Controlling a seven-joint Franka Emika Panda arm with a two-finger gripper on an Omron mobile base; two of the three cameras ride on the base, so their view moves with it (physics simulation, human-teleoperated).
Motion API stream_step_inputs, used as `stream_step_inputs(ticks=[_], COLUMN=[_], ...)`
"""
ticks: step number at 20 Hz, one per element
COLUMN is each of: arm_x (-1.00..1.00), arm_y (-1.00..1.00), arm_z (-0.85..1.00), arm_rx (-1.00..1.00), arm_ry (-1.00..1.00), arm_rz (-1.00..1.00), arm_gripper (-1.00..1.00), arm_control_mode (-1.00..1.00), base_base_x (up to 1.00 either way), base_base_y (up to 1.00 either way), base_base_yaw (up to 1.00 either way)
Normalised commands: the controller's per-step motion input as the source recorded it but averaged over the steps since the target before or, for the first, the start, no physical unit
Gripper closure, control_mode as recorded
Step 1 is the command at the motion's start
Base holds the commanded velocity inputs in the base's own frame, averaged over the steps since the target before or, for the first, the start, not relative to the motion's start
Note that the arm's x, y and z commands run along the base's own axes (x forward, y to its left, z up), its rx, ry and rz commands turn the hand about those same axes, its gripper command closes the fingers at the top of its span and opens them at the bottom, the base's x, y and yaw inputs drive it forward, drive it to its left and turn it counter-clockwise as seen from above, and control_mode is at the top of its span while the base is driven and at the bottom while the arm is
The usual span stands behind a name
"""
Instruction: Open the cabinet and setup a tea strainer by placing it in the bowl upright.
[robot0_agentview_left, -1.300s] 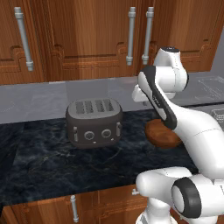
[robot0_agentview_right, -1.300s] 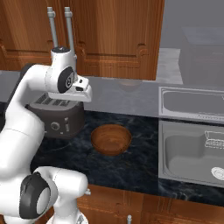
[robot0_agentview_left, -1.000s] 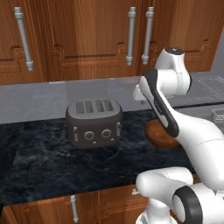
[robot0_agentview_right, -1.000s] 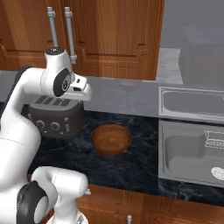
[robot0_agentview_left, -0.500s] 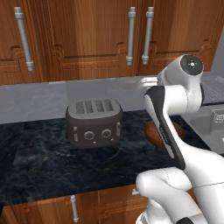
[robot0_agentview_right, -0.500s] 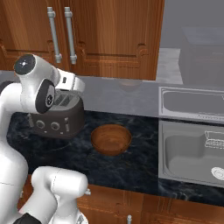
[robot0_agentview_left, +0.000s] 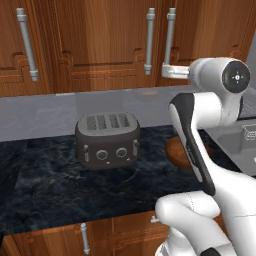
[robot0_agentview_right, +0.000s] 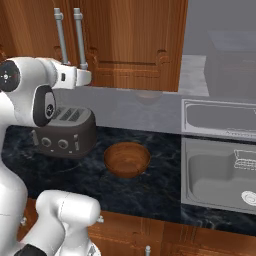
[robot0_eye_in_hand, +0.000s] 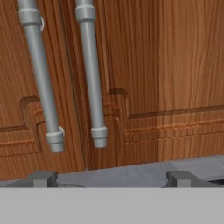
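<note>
Cabinet shut — inside hidden.

The table is dark stone with pale swirls. A dark grey toaster sits near its back edge. A brown wooden bowl rests beside the toaster, toward the table's sink end.

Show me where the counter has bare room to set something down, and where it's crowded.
Bare dark counter lies in front of and left of the toaster, to the front edge. A smaller bare patch sits between the bowl and the sink. It's tightest between toaster and bowl, where the arm rises.
</note>
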Motion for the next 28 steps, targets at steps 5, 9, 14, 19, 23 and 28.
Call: stream_step_inputs(ticks=[5,9,14,19,23,28], arm_x=[0.17,0.03,0.06,0.19,0.17,0.22], arm_y=[-0.09,0.0,0.0,0.01,0.02,0.09], arm_z=[0.21,0.0,0.0,0.0,0.0,0.0], arm_rx=[0.0,0.0,0.0,0.0,0.0,0.0], arm_ry=[0.09,0.03,0.11,0.23,0.13,0.0], arm_rz=[-0.01,0.0,0.07,0.11,0.09,0.01], arm_gripper=[-1.0,-1.0,-1.0,-1.0,-1.0,-1.0], arm_control_mode=[-1.0,-1.0,-1.0,-1.0,-1.0,-1.0], base_base_x=[0.0,0.0,0.0,0.0,0.0,0.0], base_base_y=[0.0,0.0,0.0,0.0,0.0,0.0], base_base_yaw=[0.0,0.0,0.0,0.0,0.0,0.0])
